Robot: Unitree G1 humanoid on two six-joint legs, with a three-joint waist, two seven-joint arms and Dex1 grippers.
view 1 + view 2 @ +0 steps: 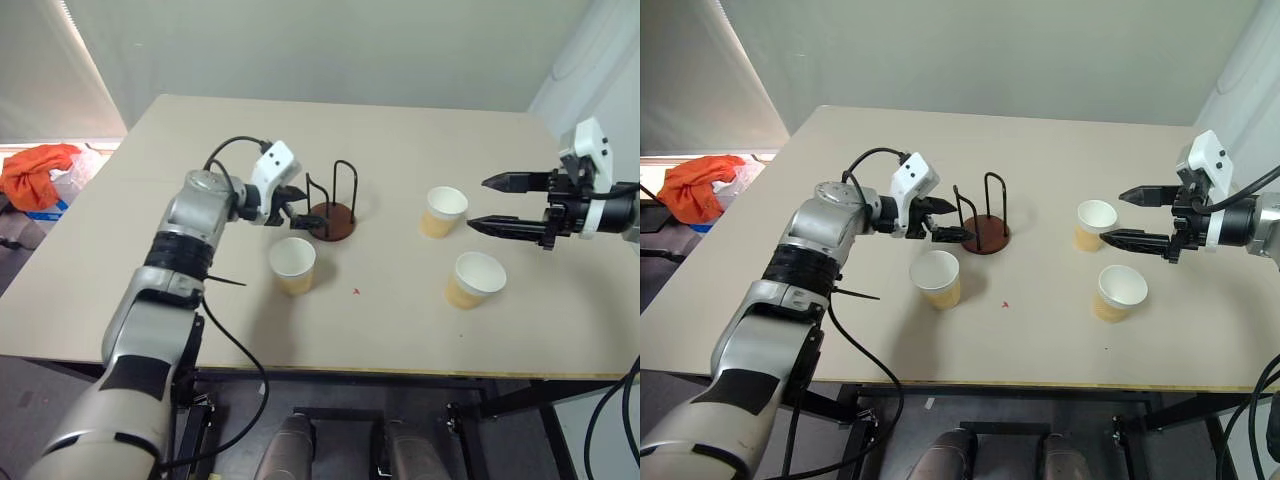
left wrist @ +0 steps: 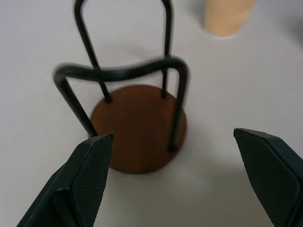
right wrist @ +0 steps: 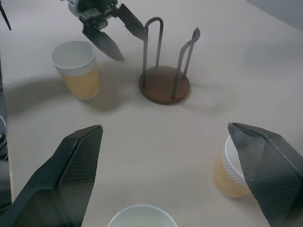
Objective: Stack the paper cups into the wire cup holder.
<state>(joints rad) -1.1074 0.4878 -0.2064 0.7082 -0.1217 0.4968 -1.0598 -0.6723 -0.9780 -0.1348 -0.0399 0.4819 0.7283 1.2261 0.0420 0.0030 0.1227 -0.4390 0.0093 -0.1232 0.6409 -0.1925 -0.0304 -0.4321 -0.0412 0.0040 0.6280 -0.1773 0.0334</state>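
Note:
The wire cup holder [image 1: 332, 212], two black wire loops on a reddish-brown disc, stands empty near the middle of the table [image 1: 420, 330]. My left gripper [image 1: 300, 208] is open right beside the holder's left side, with the base [image 2: 137, 127] just beyond its fingers. One paper cup [image 1: 292, 265] stands upright just in front of the left gripper. Two more paper cups [image 1: 442, 211] [image 1: 473, 279] stand upright on the right. My right gripper [image 1: 478, 204] hovers open and empty just right of the farther cup, pointing left.
An orange cloth [image 1: 40, 170] lies off the table at the far left. A small red mark [image 1: 356, 292] sits on the tabletop in front of the holder. The table's front edge [image 1: 350, 370] runs close to me.

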